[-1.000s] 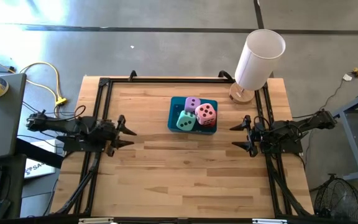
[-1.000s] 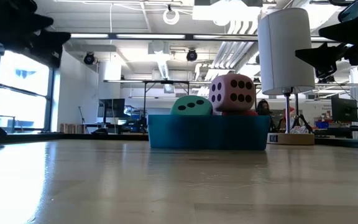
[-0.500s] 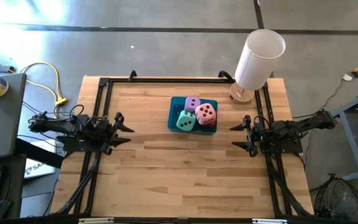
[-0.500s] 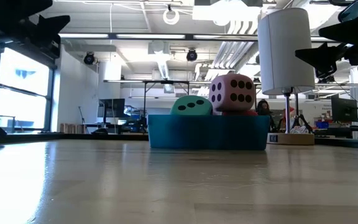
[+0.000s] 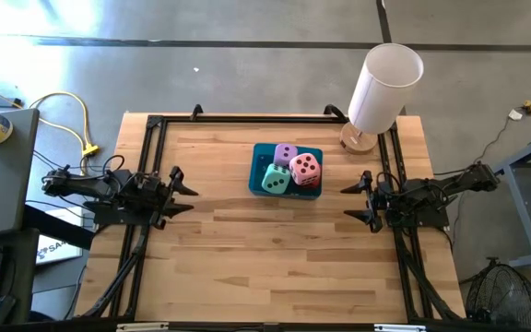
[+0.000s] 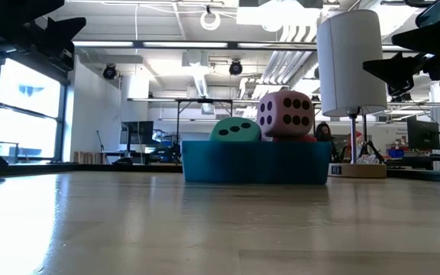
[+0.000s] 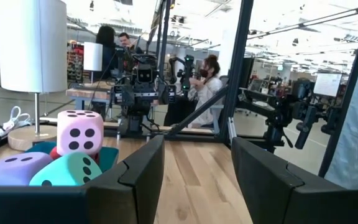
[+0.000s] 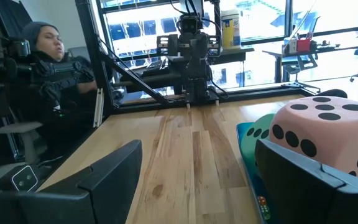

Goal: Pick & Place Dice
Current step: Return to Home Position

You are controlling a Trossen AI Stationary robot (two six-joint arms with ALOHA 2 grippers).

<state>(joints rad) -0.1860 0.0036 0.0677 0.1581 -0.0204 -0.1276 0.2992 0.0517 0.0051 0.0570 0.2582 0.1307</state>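
Note:
A teal tray [image 5: 254, 159] sits at the table's far middle and holds the dice. The lilac die [image 5: 286, 154] and the mint green die [image 5: 276, 180] lie side by side. The pink die [image 5: 305, 168] rests on top of the red die [image 5: 313, 183], raised above the tray's rim [image 6: 254, 162]. My left gripper [image 5: 192, 201] hovers open near the left edge, pointing at the tray from well short of it. My right gripper [image 5: 346, 203] hovers open on the tray's right, also apart from it. Nothing is between either pair of fingers [image 7: 135, 180] [image 8: 114, 171].
A white cylinder lamp [image 5: 385, 78] on a round wooden base stands at the far right corner. Black frame rails [image 5: 146, 148] run along the table's left, far and right sides. Bare wood [image 5: 275, 258] fills the near half. People sit beyond the table [image 8: 42, 43].
My left gripper has tipped its fingers upward, risen a little and drawn slightly back toward the table's left edge, then held still. Its fingers stay open. The dice and tray have not moved.

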